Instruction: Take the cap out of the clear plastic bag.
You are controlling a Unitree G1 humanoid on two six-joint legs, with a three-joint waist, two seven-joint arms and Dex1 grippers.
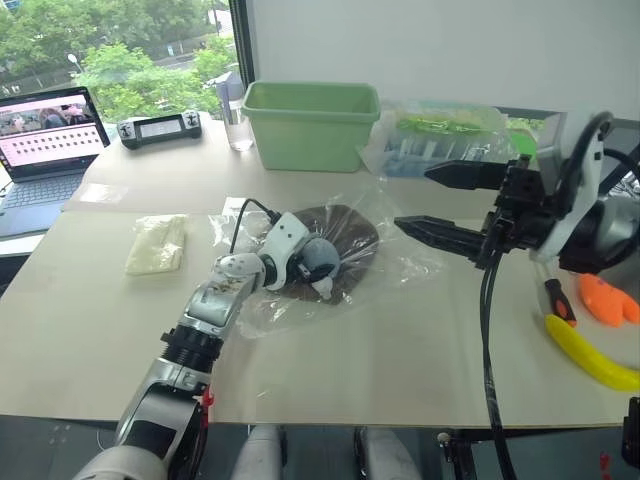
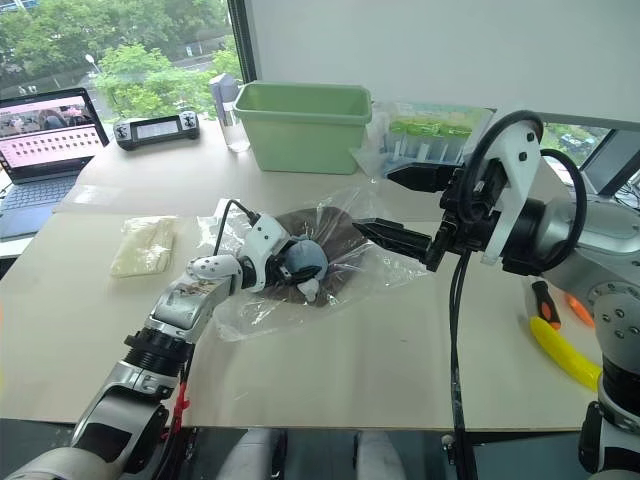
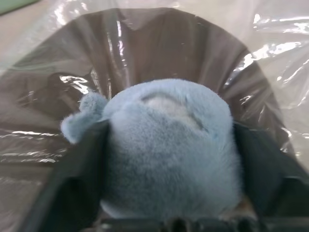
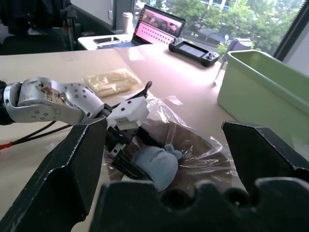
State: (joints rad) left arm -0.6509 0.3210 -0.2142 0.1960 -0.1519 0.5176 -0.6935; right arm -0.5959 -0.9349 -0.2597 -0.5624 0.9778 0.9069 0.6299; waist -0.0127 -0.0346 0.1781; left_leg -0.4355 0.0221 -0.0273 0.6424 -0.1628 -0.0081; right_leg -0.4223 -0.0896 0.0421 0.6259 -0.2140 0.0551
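Cap: the dark brown cap [image 1: 345, 240] lies flat inside the clear plastic bag [image 1: 400, 262] near the middle of the table [image 1: 400, 370], its round shape showing through the crinkled film.
Bag: spread on the table in front of the green tub [image 1: 310, 120], wider than the cap on every side; whether its mouth is open cannot be told.
Left gripper: the left gripper [image 1: 318, 266] reaches in from the robot's left and sits over the cap's near edge. Its two black fingers [image 3: 77, 183] press on either side of a small grey-blue plush toy [image 3: 169, 150] — clamped partway, with the toy filling the gap between them. The toy rests over the cap and the plastic; whether it lies on top of the film or under it cannot be told.
Right gripper: the right gripper [image 1: 440, 205] hangs above the table on the bag's right side, pointing toward the cap, its fingers spread wide and holding nothing.
Left of the bag: a cream-white folded packet [image 1: 157, 243] lies on the table, well apart from the cap.
Behind the bag: beside the tub sits another clear bag of blue and green items [image 1: 435, 140]; a handheld controller [image 1: 160, 128] and a laptop [image 1: 45, 150] stand at the far left.
Right edge: a yellow banana-shaped thing [image 1: 590, 358] and an orange thing [image 1: 610, 300] lie near the table's edge.
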